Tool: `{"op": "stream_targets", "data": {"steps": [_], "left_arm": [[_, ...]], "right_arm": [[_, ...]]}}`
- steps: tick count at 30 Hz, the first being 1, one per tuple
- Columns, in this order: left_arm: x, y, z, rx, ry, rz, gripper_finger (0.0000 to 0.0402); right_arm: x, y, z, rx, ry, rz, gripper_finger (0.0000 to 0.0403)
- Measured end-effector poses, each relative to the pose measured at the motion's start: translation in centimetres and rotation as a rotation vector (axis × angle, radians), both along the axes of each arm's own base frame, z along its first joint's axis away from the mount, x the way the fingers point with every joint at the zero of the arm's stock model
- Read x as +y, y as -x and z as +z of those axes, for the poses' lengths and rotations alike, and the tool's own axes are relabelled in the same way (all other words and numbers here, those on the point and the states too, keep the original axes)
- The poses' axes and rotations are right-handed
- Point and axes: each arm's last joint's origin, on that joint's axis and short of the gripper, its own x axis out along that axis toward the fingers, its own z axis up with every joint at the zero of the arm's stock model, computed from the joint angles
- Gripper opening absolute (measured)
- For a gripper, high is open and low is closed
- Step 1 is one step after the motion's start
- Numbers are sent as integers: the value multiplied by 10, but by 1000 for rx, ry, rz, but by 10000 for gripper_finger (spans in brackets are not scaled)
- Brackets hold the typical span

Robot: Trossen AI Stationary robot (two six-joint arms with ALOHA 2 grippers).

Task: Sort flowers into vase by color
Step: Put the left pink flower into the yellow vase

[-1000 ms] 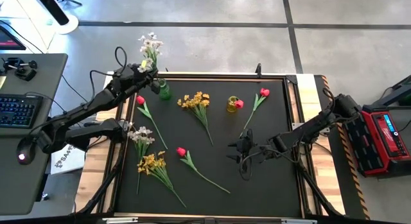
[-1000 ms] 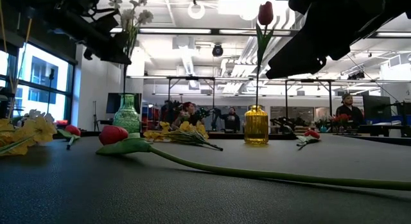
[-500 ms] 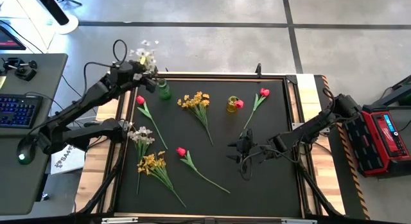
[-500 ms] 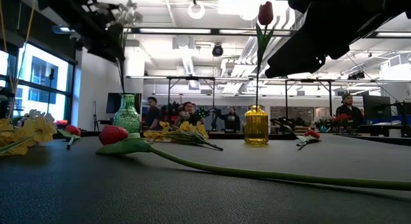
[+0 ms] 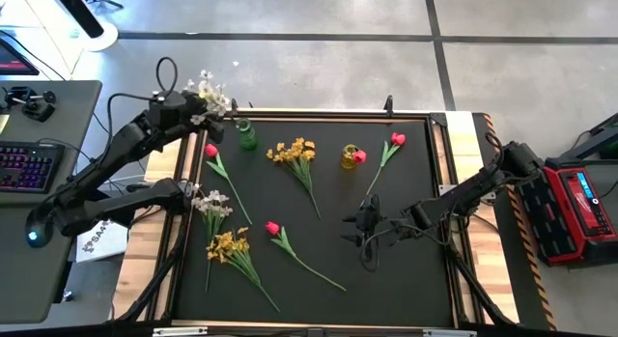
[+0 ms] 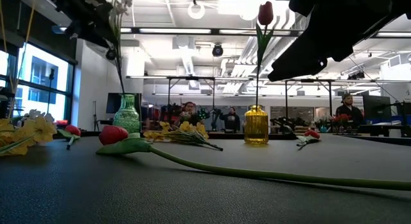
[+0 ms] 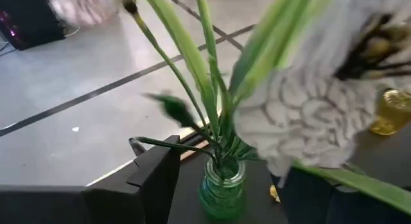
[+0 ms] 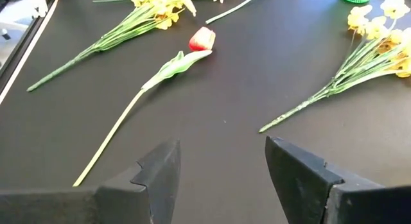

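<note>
White flowers standing in the green vase

The white sprig [image 5: 206, 89] is loose between the left gripper's open fingers, stems inside the green vase [image 5: 247, 136]; the right gripper [image 5: 363, 224] is spread apart, empty, above the mat

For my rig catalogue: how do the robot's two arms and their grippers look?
Both arms are dark, slim and jointed, with black cables looping beside them. The left gripper and right gripper match. The right one has two broad, flat black fingers with angular stepped tips. No markings show.
</note>
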Motion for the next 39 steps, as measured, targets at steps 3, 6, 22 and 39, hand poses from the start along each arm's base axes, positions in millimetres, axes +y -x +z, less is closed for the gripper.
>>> {"op": "stream_targets", "data": {"steps": [3, 6, 22, 39], "left_arm": [[0, 0, 3, -27, -21, -3, 218], [5, -7, -2, -52, -20, -38, 218], [32, -24, -22, -82, -62, -11, 217], [27, 1, 28, -35, -23, 34, 310]], "right_arm": [[0, 0, 0, 0, 0, 0, 210], [0, 0, 0, 0, 0, 0, 210], [0, 0, 0, 0, -2, 2, 210], [0, 0, 0, -1, -21, -3, 210]]}}
